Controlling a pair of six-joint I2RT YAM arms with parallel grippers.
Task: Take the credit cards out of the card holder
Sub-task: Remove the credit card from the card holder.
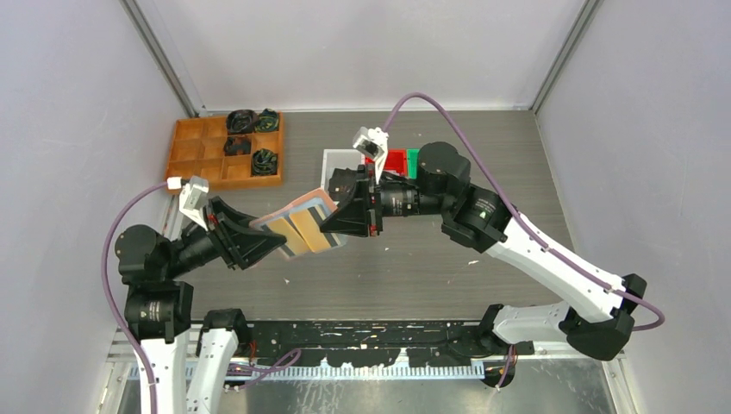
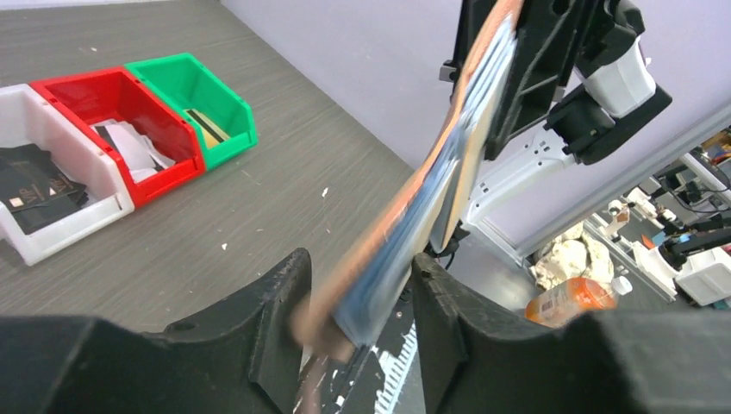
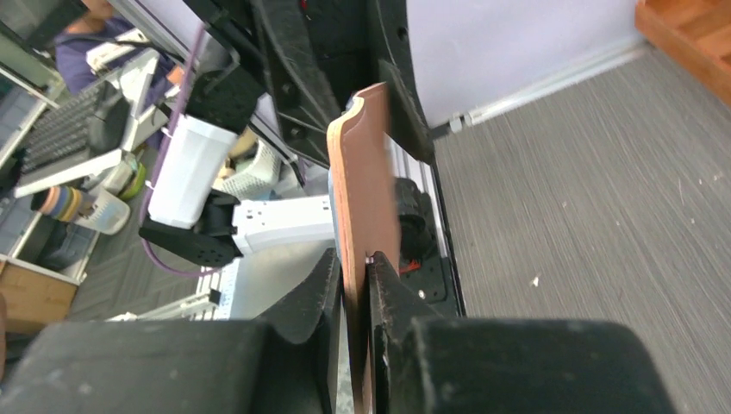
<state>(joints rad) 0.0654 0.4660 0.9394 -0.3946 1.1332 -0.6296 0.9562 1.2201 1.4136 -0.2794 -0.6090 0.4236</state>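
Observation:
A tan leather card holder (image 1: 297, 226) hangs in the air between both arms, above the table's middle. My right gripper (image 1: 334, 226) is shut on its edge; the right wrist view shows the brown leather (image 3: 366, 190) pinched tight between the fingers of that gripper (image 3: 355, 263). My left gripper (image 1: 278, 244) stands open around the holder's other end. In the left wrist view the holder (image 2: 414, 207) is blurred between the spread fingers of the left gripper (image 2: 358, 263), with bluish card edges (image 2: 388, 285) showing on its right side.
White (image 1: 339, 159), red (image 1: 396, 160) and green (image 1: 413, 159) bins stand behind the right gripper; the white bin (image 2: 86, 216) holds dark items. A wooden compartment tray (image 1: 194, 155) with dark objects sits at the back left.

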